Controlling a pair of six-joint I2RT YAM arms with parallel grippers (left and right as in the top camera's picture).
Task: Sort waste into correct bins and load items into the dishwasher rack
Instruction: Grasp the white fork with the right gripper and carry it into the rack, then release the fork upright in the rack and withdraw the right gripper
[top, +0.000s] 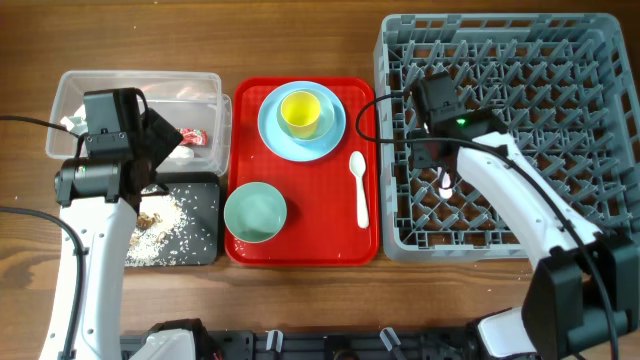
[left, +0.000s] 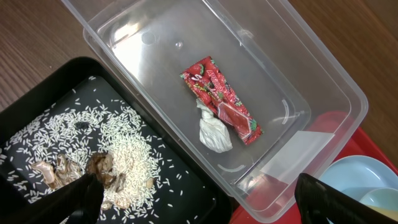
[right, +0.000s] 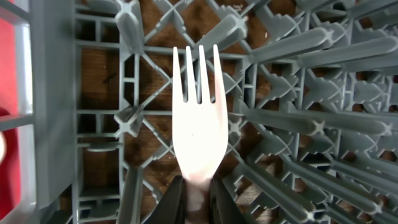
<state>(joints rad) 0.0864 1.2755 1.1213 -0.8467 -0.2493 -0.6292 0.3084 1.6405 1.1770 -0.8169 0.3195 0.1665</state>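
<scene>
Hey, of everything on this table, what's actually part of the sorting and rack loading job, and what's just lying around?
Part of the job: red wrapper, tissue, rice scraps, clear tub, black tray, blue plate, yellow cup, green bowl, spoon, fork, dishwasher rack.
Just lying about: red serving tray, wooden table.

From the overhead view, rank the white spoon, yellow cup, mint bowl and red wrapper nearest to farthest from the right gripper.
1. White spoon, on the red tray's right.
2. Yellow cup, on blue plate.
3. Mint bowl, tray's left front.
4. Red wrapper, in clear tub.
</scene>
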